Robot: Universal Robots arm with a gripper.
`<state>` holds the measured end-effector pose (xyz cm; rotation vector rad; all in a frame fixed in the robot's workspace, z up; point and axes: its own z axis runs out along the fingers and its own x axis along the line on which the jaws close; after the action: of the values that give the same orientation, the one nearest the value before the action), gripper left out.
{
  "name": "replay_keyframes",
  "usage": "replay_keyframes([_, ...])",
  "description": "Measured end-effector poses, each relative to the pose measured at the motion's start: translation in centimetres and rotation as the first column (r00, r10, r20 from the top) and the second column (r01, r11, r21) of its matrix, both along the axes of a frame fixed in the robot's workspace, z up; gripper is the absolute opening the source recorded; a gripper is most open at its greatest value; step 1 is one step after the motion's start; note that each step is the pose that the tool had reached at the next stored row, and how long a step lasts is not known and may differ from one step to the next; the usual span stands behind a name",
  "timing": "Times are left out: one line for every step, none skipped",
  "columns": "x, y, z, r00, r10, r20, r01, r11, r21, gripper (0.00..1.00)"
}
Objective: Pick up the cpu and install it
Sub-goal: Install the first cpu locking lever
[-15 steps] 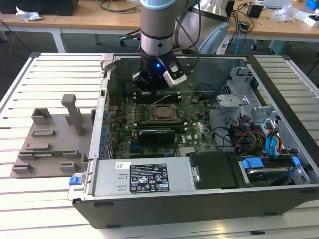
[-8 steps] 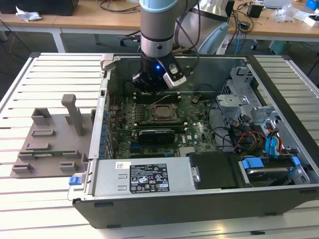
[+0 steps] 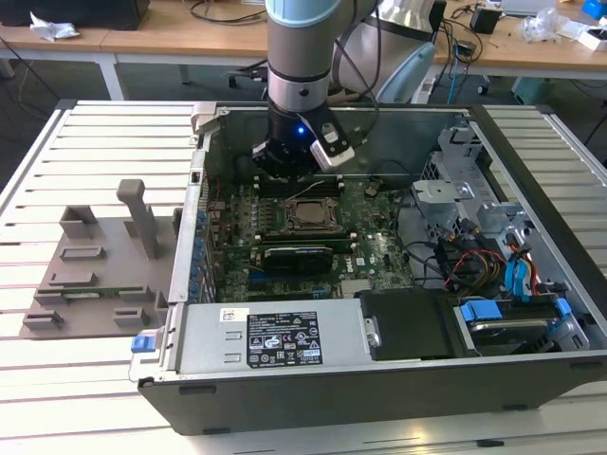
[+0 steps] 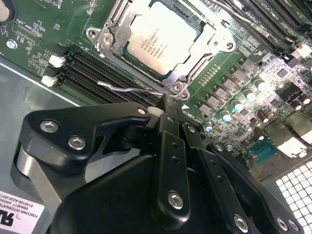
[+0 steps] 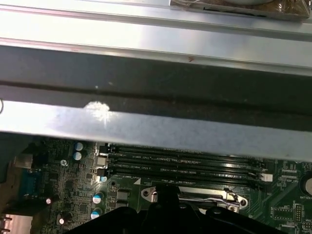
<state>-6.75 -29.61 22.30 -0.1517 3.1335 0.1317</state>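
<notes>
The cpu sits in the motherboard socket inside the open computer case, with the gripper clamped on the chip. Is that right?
Not quite. The cpu does sit in the socket, but the second wrist view shows the gripper off it, at the socket frame's edge near the wire lever.

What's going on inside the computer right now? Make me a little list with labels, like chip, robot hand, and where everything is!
Chip: the cpu, a flat square with a silvery-white top, sits in its metal socket frame on the green motherboard.
Robot hand: the black gripper hangs just beside the socket, holding nothing.
Nearby: black memory slots run alongside the socket.
Place: open grey computer case on a slatted table.
</notes>
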Motion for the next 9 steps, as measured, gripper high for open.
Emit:
replay_keyframes([0.0,0.0,-0.06,1.0,0.0,0.0,0.0,1.0,0.0,0.11])
replay_keyframes([0.01,0.0,-0.09,1.0,0.0,-0.0001,0.0,1.0,0.0,0.11])
replay_keyframes([0.01,0.0,-0.12,1.0,0.0,0.0,0.0,1.0,0.0,0.11])
replay_keyframes([0.01,0.0,-0.17,1.0,0.0,0.0001,0.0,1.0,0.0001,0.11])
replay_keyframes([0.01,0.0,-0.2,1.0,0.0,0.0,0.0,1.0,0.0,0.11])
replay_keyframes([0.02,0.0,-0.24,1.0,0.0,0.0,0.0,1.0,0.0,0.11])
replay_keyframes([0.02,0.0,-0.27,1.0,0.0,-0.0001,0.0,1.0,0.0,0.11])
replay_keyframes([0.03,0.0,-0.32,1.0,0.0,0.0,0.0,1.0,0.0,0.11])
replay_keyframes([0.03,0.0,-0.35,1.0,0.0,-0.0001,0.0,1.0,0.0,0.11])
